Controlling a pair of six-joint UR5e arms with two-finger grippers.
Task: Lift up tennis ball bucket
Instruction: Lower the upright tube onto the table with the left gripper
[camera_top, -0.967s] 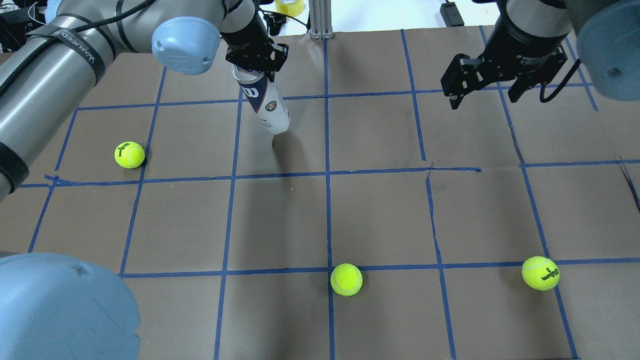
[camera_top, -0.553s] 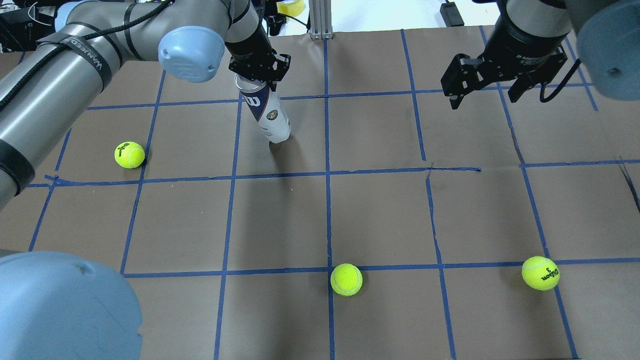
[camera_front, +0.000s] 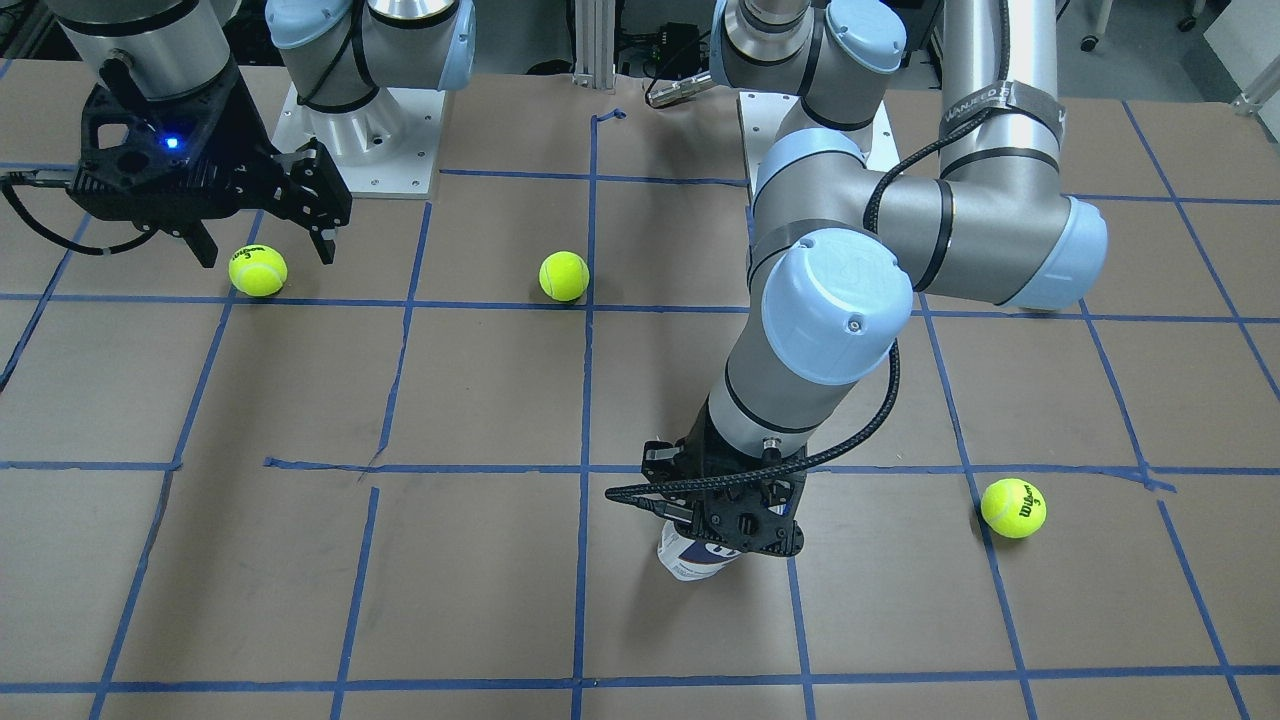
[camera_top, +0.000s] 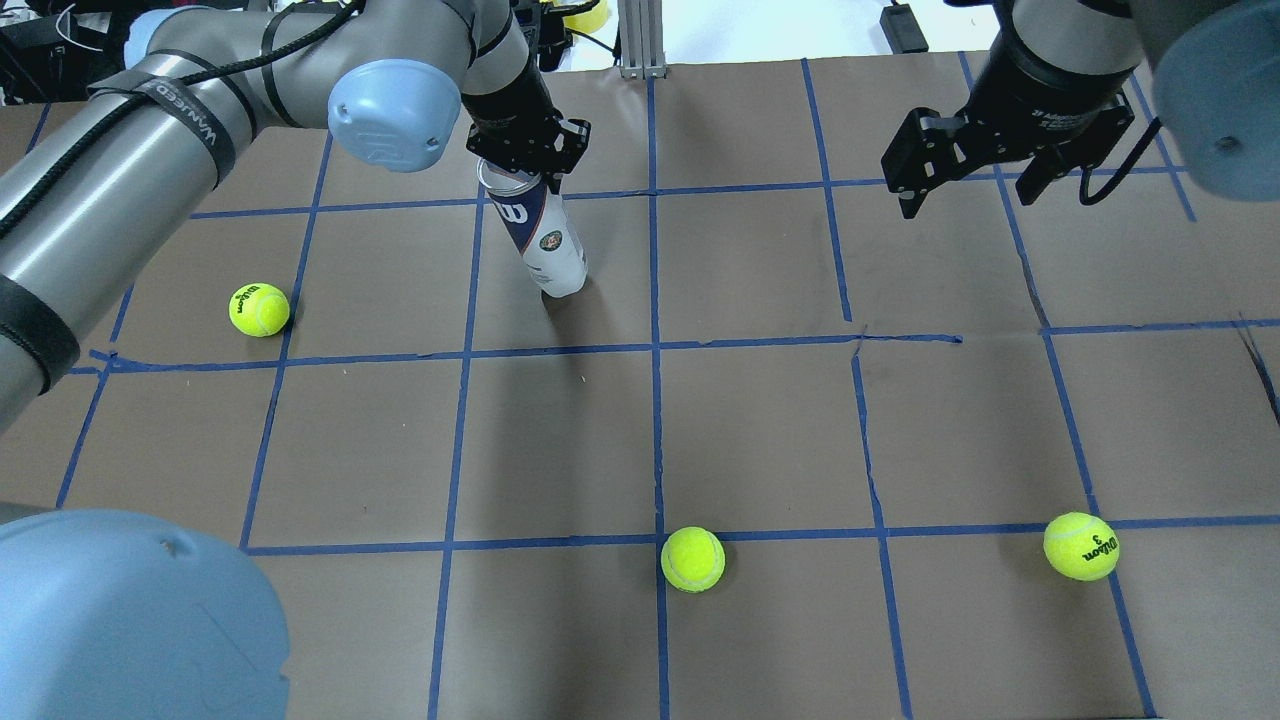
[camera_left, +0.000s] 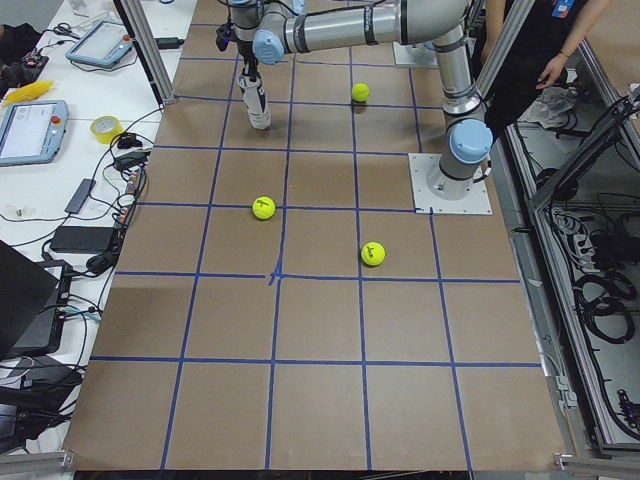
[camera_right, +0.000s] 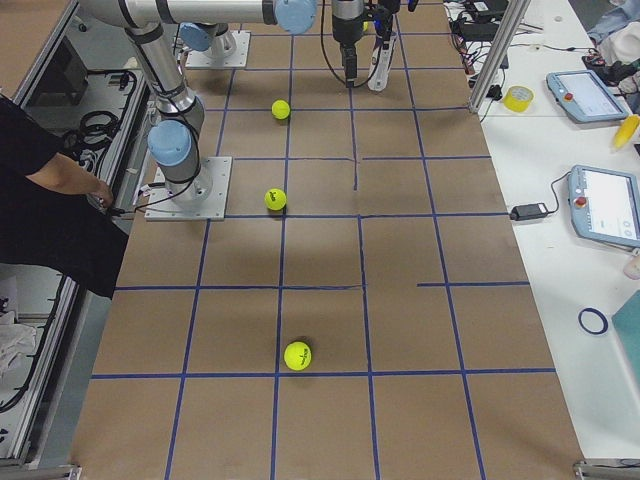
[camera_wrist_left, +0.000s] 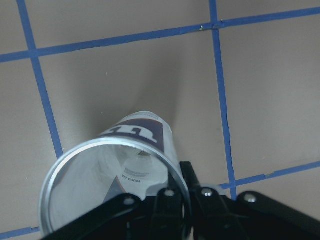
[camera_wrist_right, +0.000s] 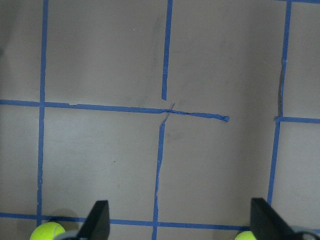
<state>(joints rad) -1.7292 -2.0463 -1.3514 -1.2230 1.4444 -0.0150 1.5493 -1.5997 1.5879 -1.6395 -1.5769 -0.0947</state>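
The tennis ball bucket (camera_top: 545, 235) is a clear tube with a white and navy "W" label, tilted slightly, open end up. My left gripper (camera_top: 525, 165) is shut on its top rim, one finger inside and one outside, as the left wrist view (camera_wrist_left: 175, 207) shows over the tube (camera_wrist_left: 140, 145). The tube's bottom is at or just above the brown paper; I cannot tell if it touches. In the front view the tube (camera_front: 690, 560) shows below the gripper (camera_front: 735, 535). My right gripper (camera_top: 965, 190) hangs open and empty at the far right, well away.
Five yellow-green tennis balls lie on the taped grid, three of them in the top view: one at the left (camera_top: 259, 309), one near the front middle (camera_top: 692, 559), one at the front right (camera_top: 1081, 546). An aluminium post (camera_top: 640, 40) stands at the far table edge.
My left gripper has moved down and slightly right with the tube in it. The tube stands more upright and its bottom has come down to meet its shadow. The right arm has not moved.
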